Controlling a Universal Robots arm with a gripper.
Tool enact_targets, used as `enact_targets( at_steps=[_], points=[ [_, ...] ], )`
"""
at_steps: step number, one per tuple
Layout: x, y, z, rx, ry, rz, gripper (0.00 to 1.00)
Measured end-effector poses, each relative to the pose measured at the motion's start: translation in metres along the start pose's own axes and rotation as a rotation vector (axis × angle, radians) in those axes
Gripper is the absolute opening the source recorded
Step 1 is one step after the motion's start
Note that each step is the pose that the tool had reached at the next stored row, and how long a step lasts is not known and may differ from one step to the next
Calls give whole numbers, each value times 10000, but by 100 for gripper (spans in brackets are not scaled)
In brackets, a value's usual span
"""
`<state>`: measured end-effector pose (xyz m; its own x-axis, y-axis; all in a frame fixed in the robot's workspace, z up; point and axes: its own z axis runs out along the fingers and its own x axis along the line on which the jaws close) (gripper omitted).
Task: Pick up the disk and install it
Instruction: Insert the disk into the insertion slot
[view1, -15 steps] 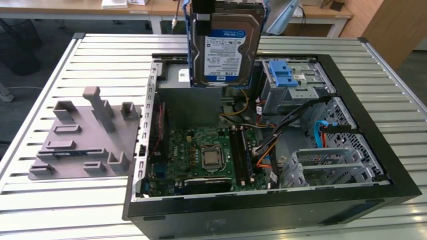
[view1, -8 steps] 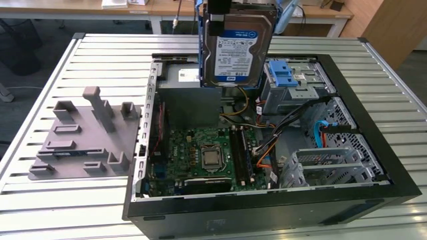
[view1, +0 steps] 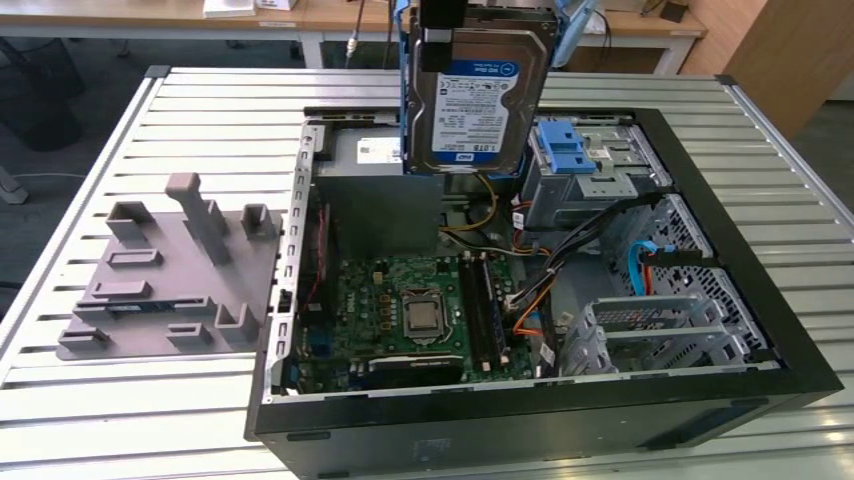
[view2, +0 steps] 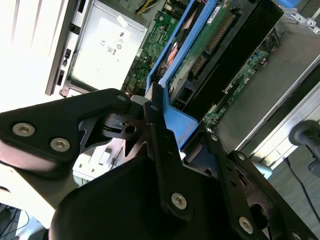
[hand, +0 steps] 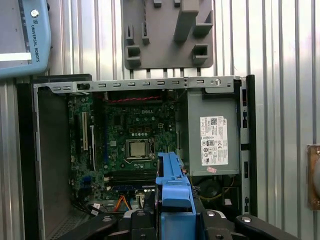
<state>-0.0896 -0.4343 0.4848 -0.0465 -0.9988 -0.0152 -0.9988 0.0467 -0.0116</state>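
The disk (view1: 474, 100) hangs upright above the back of the open computer case (view1: 787, 370), its blue-and-white label facing the exterior camera and blue rails along its sides. My gripper (view1: 483, 22) is shut on its upper end. In the second wrist view the black fingers (view2: 160, 150) clamp the blue rail, and the disk (view2: 210, 47) shows its green circuit-board side. In the first wrist view the blue rail of the disk (hand: 172, 187) sticks out from between the fingers of the gripper (hand: 175, 222), over the case interior.
The metal drive cage with a blue latch (view1: 571, 152) sits just to the exterior view's right of the disk. The grey power-supply box (hand: 212, 135) and the motherboard (view1: 414, 310) lie below. A grey moulded fixture (view1: 167, 270) rests on the slatted table at the exterior view's left.
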Motion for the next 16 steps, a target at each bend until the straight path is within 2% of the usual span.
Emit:
enact_targets(
  at_steps=[9, 16],
  points=[
    [4, -3, -1, 0, 1, -1, 36],
    [106, -7, -1, 1, 16, 0, 36]
  ],
)
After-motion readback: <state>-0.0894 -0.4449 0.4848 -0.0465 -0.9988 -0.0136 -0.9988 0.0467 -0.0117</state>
